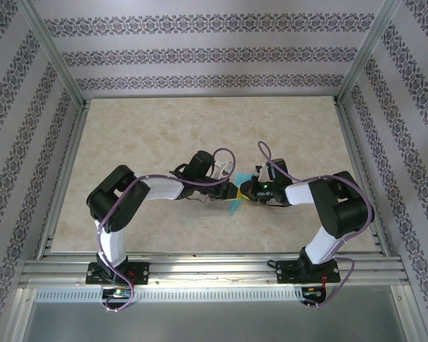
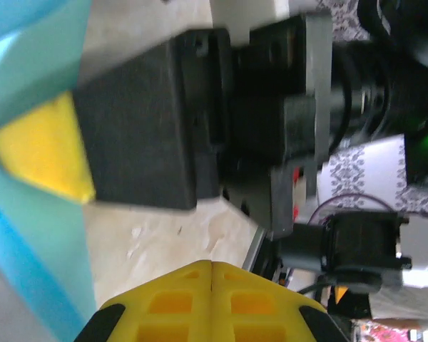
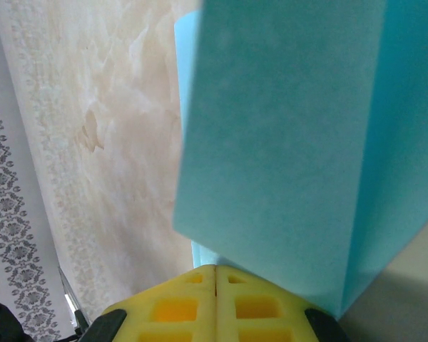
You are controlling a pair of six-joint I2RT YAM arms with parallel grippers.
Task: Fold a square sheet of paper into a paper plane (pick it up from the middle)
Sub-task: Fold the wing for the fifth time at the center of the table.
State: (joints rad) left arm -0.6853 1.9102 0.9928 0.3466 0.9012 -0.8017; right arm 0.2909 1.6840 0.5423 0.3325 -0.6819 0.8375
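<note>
Walls (image 1: 200, 53): grey stripes with dark patterns are seen on the left, right and back.
Tabletop (image 1: 150, 135): a pale, stone-look top is seen, with metal rails (image 1: 214, 267) along its edges.
Arms: both are bent inward, and their ends meet near the middle of the tabletop.
Left tool (image 1: 228, 187): from above it is seen just left of the paper. In its own wrist view the yellow fingers (image 2: 171, 306) are pressed tight together, with only a thin line between them. Nothing is held in it.
Right tool (image 1: 248, 191): it is pointed at the left tool, very close to it. In its own wrist view the yellow fingers (image 3: 171, 306) are squeezed together, and the paper is pinched where they meet. In the left wrist view one yellow finger pad (image 2: 43, 149) is seen lying flat against the paper.
Paper (image 1: 235, 206): a blue-green folded piece is held up between the two tools. A straight crease is seen down its right side (image 3: 285, 142). It cannot be told if its lower tip is touching the tabletop.
Cables (image 1: 221, 153): purple loops are seen along both arms.
</note>
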